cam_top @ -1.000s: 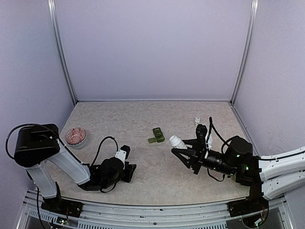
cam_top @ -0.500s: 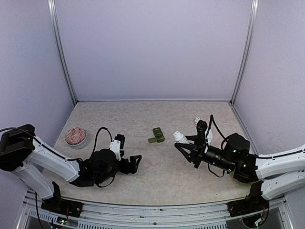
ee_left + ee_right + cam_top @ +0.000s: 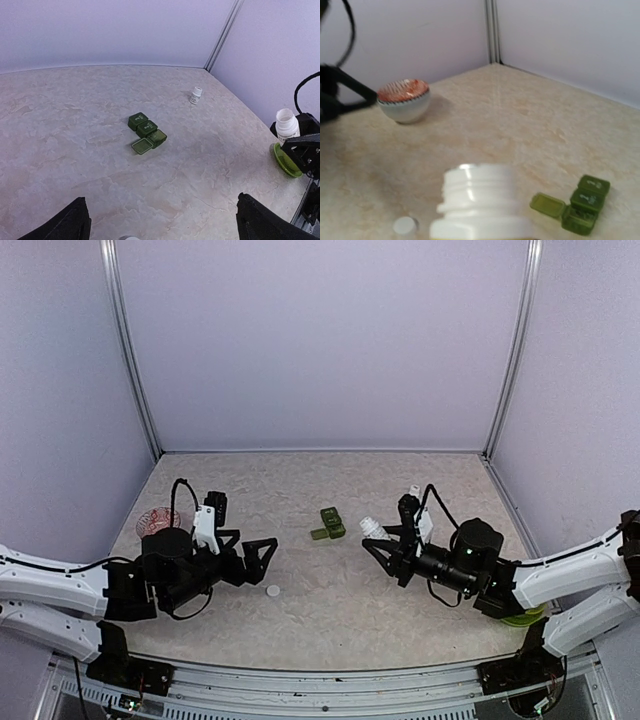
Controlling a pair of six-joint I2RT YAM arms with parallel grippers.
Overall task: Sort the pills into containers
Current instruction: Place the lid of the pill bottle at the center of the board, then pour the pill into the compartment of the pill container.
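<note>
Beige marbled tabletop (image 3: 330,625) carries everything. Behind the left gripper (image 3: 260,560), on its outer side, sits a white ceramic bowl with a red patterned inside (image 3: 404,100), partly hidden by that wrist in the top view. The left gripper is released: its jaws are spread wide with nothing between them. The right gripper (image 3: 378,538) is clenched on a white plastic pill bottle (image 3: 372,529), whose threaded neck is uncapped. Between the two grippers, nearer the right one and just past the bottle's mouth, lies a dark green plastic pill organiser (image 3: 146,128), a short strip of compartments with the end lid flipped open. Beyond the right gripper stands a smaller capped white bottle (image 3: 197,94), upright. Just beside the left gripper, on its near side, a small white round disc (image 3: 272,591) lies flat on the table.
</note>
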